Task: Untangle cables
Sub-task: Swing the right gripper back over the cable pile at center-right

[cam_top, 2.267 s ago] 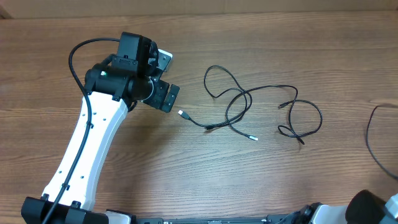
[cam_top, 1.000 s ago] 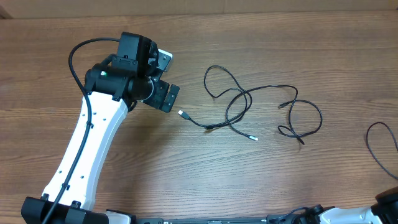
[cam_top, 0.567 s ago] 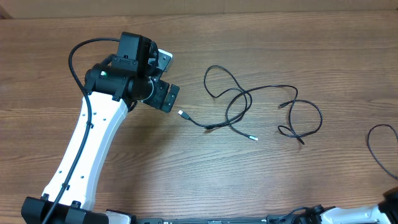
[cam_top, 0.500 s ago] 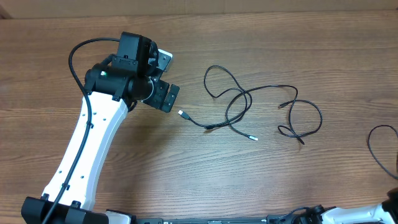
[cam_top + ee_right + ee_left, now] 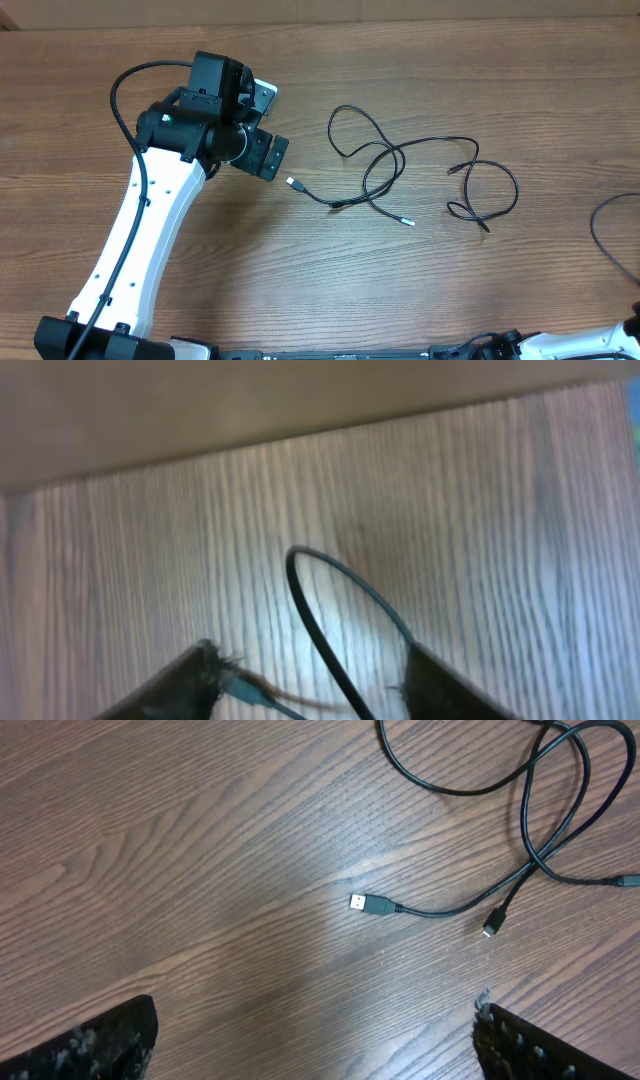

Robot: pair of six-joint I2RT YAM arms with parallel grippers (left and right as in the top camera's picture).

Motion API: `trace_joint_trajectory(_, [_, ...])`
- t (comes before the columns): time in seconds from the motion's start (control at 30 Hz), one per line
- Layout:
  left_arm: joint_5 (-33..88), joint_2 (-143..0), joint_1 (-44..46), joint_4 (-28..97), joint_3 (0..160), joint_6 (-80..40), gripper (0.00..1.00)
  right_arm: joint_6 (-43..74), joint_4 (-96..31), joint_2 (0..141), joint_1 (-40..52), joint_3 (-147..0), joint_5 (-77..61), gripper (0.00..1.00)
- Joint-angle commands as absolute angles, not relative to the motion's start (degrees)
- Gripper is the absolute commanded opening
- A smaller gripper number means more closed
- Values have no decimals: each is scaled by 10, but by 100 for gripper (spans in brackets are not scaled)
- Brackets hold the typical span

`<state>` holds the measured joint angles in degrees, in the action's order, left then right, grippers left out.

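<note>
Cables point(image 5: 396, 152): two thin black cords, limp and light, sprawled in overlapping loops on the table point(image 5: 450, 280) right of centre, crossing at mid-tangle. Likely to slide and drag one another, so the best purchase is just behind a stiff plug; the silvery USB end point(image 5: 370, 904) lies free on bare wood nearest the left arm. Left gripper point(image 5: 320, 1050) hangs above that plug, jaws spread wide and empty; right gripper point(image 5: 310, 685) has its fingers apart, grasping nothing visible, a black loop point(image 5: 303, 610) passing between them.
</note>
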<state>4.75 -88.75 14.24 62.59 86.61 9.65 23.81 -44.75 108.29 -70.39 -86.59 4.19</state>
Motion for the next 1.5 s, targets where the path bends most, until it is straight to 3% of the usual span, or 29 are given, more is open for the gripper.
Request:
trace_joint_trajectory(0.0, [56,-888,142,626,872,107,100,235,-436,1087,-704,-863,-48,81])
trace_joint_trajectory(0.03, [56,-888,142,626,872,107,100,229,-432,1087,-704,-863,-71,87])
trace_joint_trajectory(0.07, [56,-888,142,626,872,107,100,198,-423,1087,-704,-863,-142,100])
trace_joint_trajectory(0.17, [56,-888,142,626,872,107,100,163,-410,1085,-703,-868,-273,100])
trace_joint_trajectory(0.43, [56,-888,142,625,872,107,99,162,-475,1008,-685,-893,-189,100])
trace_joint_trajectory(0.7, [56,-888,142,626,872,107,100,128,-512,928,-632,-892,-228,100])
trace_joint_trajectory(1.17, [56,-888,142,626,872,107,100,-8,-575,918,-364,-892,-256,100])
trace_joint_trajectory(1.47, [56,-888,142,626,872,107,100,-16,-573,929,-213,-891,-256,100])
